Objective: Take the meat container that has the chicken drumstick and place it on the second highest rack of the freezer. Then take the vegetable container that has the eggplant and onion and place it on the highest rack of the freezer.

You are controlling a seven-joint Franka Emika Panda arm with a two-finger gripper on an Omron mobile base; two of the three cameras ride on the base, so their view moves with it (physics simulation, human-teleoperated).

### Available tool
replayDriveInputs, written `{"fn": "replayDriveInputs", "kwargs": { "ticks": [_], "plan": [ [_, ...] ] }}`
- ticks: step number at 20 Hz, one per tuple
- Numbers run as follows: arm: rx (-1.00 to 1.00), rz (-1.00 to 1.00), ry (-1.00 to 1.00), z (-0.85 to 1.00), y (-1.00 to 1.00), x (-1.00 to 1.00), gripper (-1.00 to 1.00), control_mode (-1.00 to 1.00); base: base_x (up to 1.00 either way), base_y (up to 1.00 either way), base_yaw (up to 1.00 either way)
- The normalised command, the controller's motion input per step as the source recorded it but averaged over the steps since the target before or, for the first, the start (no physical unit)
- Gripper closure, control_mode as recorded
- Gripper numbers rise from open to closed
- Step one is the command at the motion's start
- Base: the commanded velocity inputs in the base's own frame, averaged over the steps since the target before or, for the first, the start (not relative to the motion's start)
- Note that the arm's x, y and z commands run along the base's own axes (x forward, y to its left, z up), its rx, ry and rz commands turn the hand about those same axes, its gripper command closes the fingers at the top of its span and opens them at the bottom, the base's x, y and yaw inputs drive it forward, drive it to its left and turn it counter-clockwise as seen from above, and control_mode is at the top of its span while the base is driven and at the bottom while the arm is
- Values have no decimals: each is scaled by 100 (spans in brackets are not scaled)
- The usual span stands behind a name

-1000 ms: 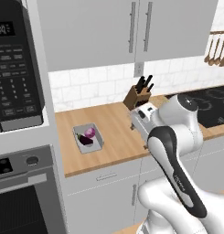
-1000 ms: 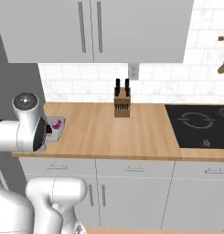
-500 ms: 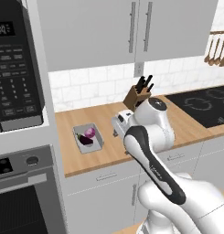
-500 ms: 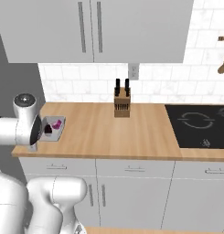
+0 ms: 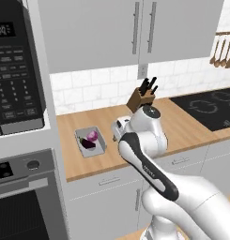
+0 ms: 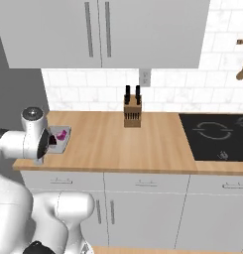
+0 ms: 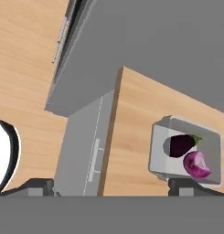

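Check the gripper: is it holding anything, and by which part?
Nothing is held. The gripper is open above the counter edge, and the grey tray with eggplant and onion sits untouched.

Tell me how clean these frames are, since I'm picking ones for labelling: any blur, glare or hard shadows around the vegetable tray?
Left base view: even, flat lighting, the tray sharp, the eggplant and onion distinct. Right base view: the arm partly covers the tray; no glare on the counter. Hand view: slightly soft, a soft shadow beside the eggplant, finger tips dark at the bottom.

Eggplant (image 7: 182, 144), onion (image 7: 196, 165) touching, apparently, in container (image 7: 159, 151).
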Motion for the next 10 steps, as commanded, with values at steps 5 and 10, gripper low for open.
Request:
{"fn": "replayDriveInputs", "kwargs": {
  "ticks": [5,10],
  "plan": [
    [0,0,15,-23,16,34,-100,-100,0,0,0],
    [0,0,11,-18,31,24,-100,-100,0,0,0]
  ]
}}
